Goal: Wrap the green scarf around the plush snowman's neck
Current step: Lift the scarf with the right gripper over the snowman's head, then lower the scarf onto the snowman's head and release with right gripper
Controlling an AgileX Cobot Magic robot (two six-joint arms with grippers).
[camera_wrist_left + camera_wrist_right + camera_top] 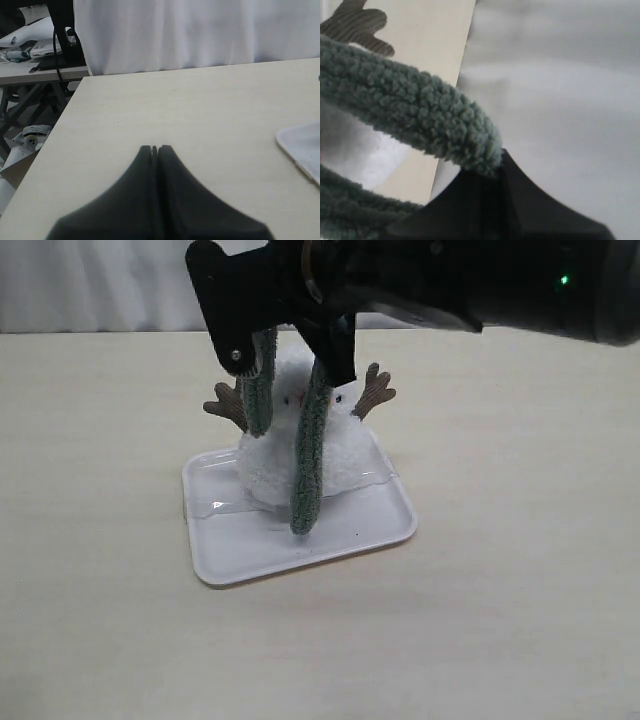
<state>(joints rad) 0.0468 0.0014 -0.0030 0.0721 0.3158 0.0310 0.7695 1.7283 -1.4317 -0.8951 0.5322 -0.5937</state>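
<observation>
Tabletop (520, 570): we are viewing a pale cream surface, with a white curtain (80, 285) hanging behind it.
Right arm (480, 275): we are seeing it reaching in from the right, high above the toy.
Tray (250, 550): a white rectangular tray is lying flat on the table, carrying the toy.
Plush snowman (270, 465): it is standing upright on the tray's rear half, with brown twig arms (375, 392) spreading to both sides.
Green scarf (308, 460): we are finding it hanging from above in two strands down the toy's front. The longer strand is reaching the tray.
Right gripper (492, 172): its jaws are pinching the scarf.
Left gripper (156, 148): its jaws are pressing together on nothing, over bare table near a tray corner.
</observation>
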